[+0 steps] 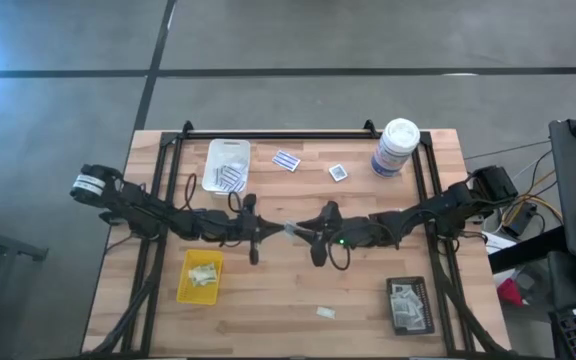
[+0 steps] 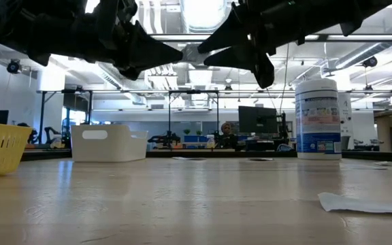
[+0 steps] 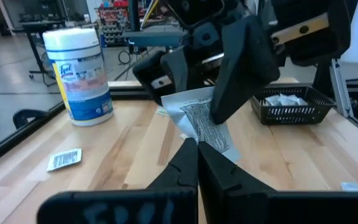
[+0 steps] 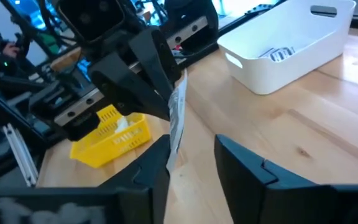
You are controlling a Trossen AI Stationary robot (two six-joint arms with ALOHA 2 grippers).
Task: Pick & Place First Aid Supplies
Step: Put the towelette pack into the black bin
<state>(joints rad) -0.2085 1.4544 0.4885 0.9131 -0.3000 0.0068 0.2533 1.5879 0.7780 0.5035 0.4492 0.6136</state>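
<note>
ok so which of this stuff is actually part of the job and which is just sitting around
Part of the job:
- packet pinched in the shut left claw, open right claw around its other end
- striped packet, square packet, pale packet loose on the table
- white tray, yellow tray, black tray holding packets

Just lying about:
- wipes canister

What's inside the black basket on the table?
The black tray holds a heap of small pale packets. The left wrist view shows them piled behind its mesh wall. Whatever lies underneath the heap is covered.
</note>
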